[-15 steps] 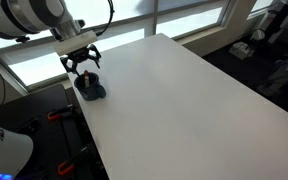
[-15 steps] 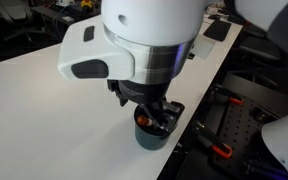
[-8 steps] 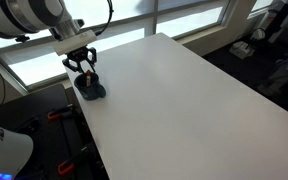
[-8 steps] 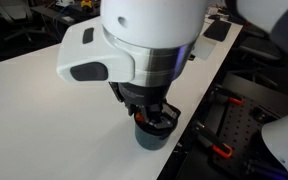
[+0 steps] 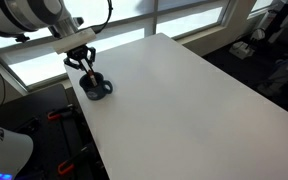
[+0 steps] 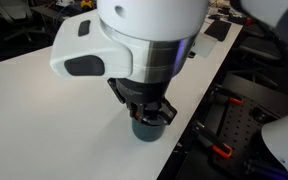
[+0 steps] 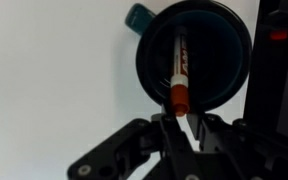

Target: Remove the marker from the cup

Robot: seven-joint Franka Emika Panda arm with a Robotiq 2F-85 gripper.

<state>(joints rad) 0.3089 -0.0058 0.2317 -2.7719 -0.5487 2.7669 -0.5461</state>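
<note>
Marker (image 7: 179, 68): one, in one cup (image 7: 220, 62).

Daylight from the wide glass windows (image 5: 174, 15) behind the broad white table (image 5: 184, 90) lights its top brightly and evenly; both exterior views are coarse. In the wrist view the black metal gripper (image 7: 179, 122) over the table is dim and blurred, the thin white reddish-orange-tipped marker (image 7: 178, 70) sharper.

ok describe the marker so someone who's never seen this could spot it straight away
Go to the white table, to the dark blue-grey cup near its edge under the gripper. The marker is the thin white stick leaning inside the cup, the only thing there with a reddish-orange end, which sits at the gripper's tips.
</note>
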